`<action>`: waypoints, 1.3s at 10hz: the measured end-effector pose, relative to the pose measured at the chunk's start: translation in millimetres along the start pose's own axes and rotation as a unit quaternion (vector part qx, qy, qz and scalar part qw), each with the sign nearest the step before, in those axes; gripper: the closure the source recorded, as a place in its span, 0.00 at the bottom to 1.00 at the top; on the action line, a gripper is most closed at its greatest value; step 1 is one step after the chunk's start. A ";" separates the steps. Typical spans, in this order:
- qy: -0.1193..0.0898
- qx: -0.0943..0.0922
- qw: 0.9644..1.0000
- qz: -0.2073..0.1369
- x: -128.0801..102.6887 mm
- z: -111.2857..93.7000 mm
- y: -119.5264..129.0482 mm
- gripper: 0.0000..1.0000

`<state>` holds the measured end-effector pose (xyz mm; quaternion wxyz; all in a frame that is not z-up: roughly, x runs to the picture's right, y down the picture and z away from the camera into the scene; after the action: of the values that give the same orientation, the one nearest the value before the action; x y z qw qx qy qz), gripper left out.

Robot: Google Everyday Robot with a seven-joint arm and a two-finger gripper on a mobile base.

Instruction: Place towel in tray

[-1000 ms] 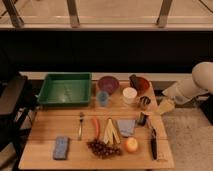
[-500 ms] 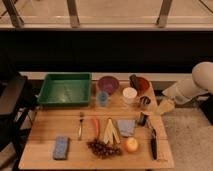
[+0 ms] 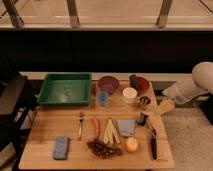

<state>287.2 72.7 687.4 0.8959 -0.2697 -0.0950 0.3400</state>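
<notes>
Lying flat on the bench [image 3: 50,131], the towel [image 3: 126,127] sits right of centre, just beside the banana [image 3: 110,131] on its left and near the orange fruit [image 3: 131,144] toward the front edge. The claw [image 3: 145,118] hangs close to the bench's right edge, at the end of the arm that reaches in from the right. Its jaws stand wide apart and nothing is held. The tray [image 3: 65,76] is well apart, at the far left corner.

Several things could go wrong from here. A wide claw coming down on so crowded a spot may nip or shove the banana along with the cloth. A pinch on the top fold alone would likely let the towel unfold and trail. The way to the tray passes over the blue cup [image 3: 103,98] and near the purple bowl [image 3: 108,83], and a dangling corner could tip the cup. A release too early would drape the cloth over the tray's near wall.

The towel is close to square, so no long axis stands out. Its sides run roughly with the bench edges, slightly turned.
</notes>
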 end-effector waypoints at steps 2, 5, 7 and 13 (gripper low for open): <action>0.000 0.000 1.000 0.000 0.0 0.0 0.0 0.20; 0.000 0.000 1.000 0.000 0.0 0.0 0.0 0.20; 0.001 -0.001 1.000 -0.014 -1.0 0.8 1.0 0.20; -0.001 -0.033 0.992 -0.125 -35.5 75.0 45.1 0.20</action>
<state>208.8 108.8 725.9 0.9219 -0.2845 -0.1403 0.2223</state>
